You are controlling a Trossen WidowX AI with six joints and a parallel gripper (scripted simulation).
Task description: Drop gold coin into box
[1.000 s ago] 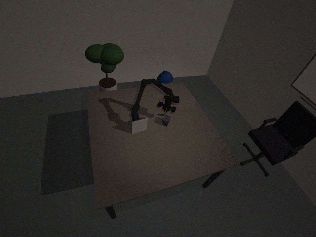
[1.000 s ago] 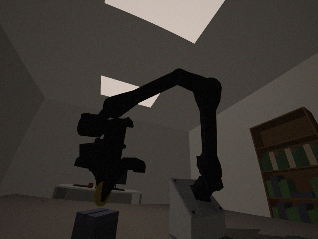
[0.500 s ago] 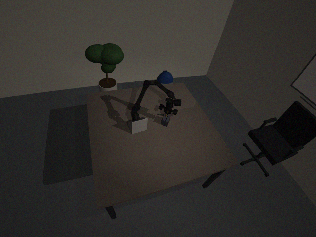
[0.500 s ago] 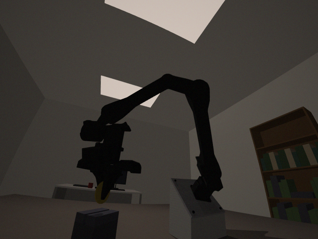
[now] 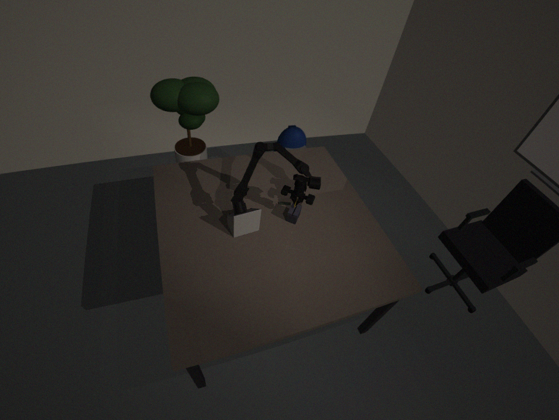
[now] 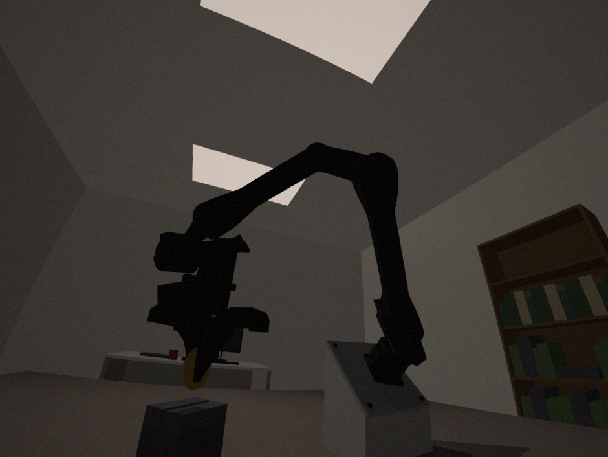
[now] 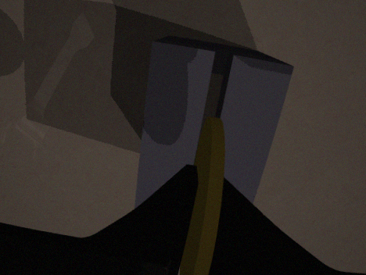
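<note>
My gripper points down and is shut on the gold coin. The coin is upright, with its lower edge a little above the lid in the exterior view. The grey box stands below it. In the wrist view the lid slot runs on beyond the coin's far end, roughly in line with it; the coin hides the nearer part. The dark-green holder lies beside the box, with no coin in it.
The arm's pale base block stands on the table, to the left of the box in the top view. A plant, a blue domed object and a chair stand beyond the table's edges. Shadows fall over part of the box lid.
</note>
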